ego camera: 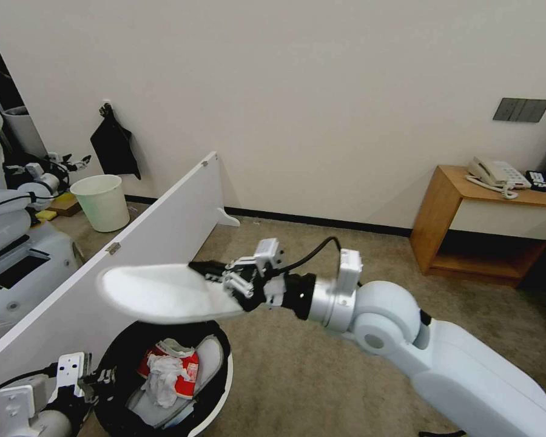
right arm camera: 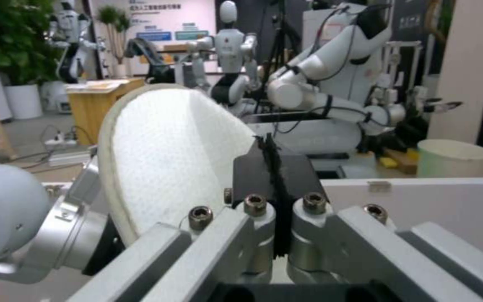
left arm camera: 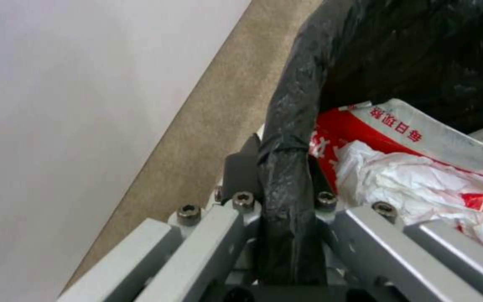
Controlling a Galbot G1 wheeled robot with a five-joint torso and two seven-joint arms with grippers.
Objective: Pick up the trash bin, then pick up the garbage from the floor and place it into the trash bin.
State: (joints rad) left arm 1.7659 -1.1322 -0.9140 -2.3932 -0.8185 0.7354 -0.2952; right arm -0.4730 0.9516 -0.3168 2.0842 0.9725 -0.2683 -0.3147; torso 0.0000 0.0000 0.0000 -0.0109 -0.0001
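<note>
Left claw [ego camera: 94,379] clamped on the black-bagged rim of the trash bin [ego camera: 215,346], near-left; left wrist view shows the red-white packet [left arm camera: 415,138] and tissue [left arm camera: 415,180] inside. Right claw [ego camera: 215,276] pinched shut on a white slipper [ego camera: 164,294], held flat above the bin, sole pointing left. Right wrist view shows only a thin black edge between the fingers [right arm camera: 297,176].

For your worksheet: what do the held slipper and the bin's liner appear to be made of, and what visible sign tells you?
Slipper: seemingly soft white fabric, matte; its sole shows a dimpled weave. Trash bin liner: probably thin black plastic film, glossy, crinkled where the left gripper pinches the rim.
</note>
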